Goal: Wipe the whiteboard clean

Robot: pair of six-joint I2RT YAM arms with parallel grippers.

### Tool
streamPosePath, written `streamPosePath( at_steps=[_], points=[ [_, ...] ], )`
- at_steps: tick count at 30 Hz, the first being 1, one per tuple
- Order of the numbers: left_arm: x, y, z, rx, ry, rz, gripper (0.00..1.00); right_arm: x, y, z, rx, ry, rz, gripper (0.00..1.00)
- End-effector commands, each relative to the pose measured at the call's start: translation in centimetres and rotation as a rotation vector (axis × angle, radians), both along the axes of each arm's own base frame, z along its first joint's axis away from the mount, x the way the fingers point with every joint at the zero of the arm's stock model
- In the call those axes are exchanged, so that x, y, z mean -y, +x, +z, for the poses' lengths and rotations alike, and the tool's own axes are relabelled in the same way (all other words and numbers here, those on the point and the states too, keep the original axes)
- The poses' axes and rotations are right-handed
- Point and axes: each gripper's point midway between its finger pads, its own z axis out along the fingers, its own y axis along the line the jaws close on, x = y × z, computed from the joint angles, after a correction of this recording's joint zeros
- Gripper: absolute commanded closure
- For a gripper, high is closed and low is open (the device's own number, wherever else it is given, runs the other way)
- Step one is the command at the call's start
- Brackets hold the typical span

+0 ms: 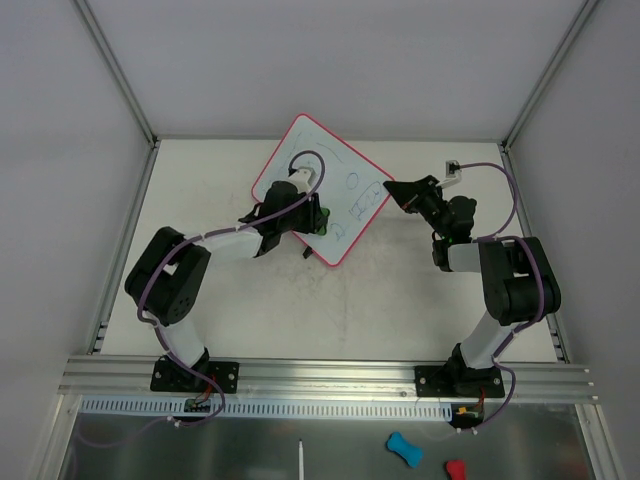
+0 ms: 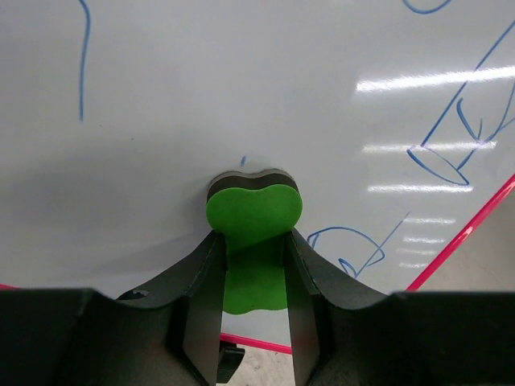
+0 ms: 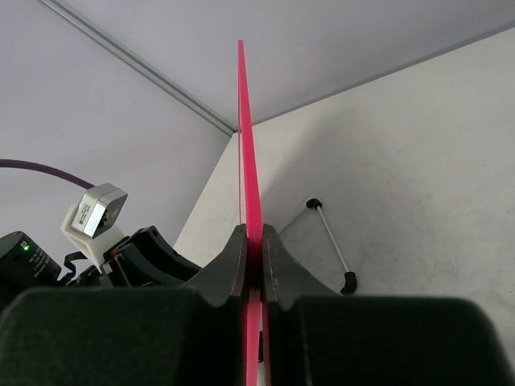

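Note:
The whiteboard [image 1: 312, 136], white with a pink-red frame, lies turned like a diamond at the back middle of the table. Blue scribbles [image 1: 360, 205] cover its right half, and blue scribbles [image 2: 451, 137] also show in the left wrist view. My left gripper [image 1: 318, 214] is over the board's lower part, shut on a green eraser [image 2: 254, 211] whose dark underside presses on the whiteboard [image 2: 241, 96]. My right gripper [image 1: 391, 188] is shut on the board's right corner. The right wrist view shows the pink-red frame [image 3: 245, 145] edge-on between that gripper's [image 3: 253, 233] jaws.
A thin rod with black tips [image 3: 330, 237] lies on the table beside the board's edge. Grey walls close the table at the back and sides. Beyond the front rail [image 1: 330, 375] lie a blue eraser [image 1: 403, 447], a red one [image 1: 455, 468] and a white stick [image 1: 300, 460].

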Motion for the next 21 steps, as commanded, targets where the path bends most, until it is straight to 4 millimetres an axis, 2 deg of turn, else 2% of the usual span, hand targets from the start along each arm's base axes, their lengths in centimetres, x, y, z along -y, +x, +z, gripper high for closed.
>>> streamPosePath(
  at_steps=[1,8,17,21],
  points=[
    [2.2,-2.6,-1.1,-0.003,0.017,-0.118,1.0,-2.6,-1.3,2.2,0.092,-0.005,0.123,1.0],
    [3.8,-4.9,-2.2,0.019,0.074,-0.181,1.0,-2.8,-1.4,2.2,0.093,-0.006,0.126,1.0],
    [6.6,-6.5,-2.1,0.068,0.122,-0.236,1.0,-2.7,-1.5,2.3,0.096,-0.006,0.124,1.0],
    [7.2,-6.8,-2.2,0.072,0.131,-0.243,1.0,-2.7,-1.5,2.2,0.094,-0.006,0.126,1.0]
  ],
)
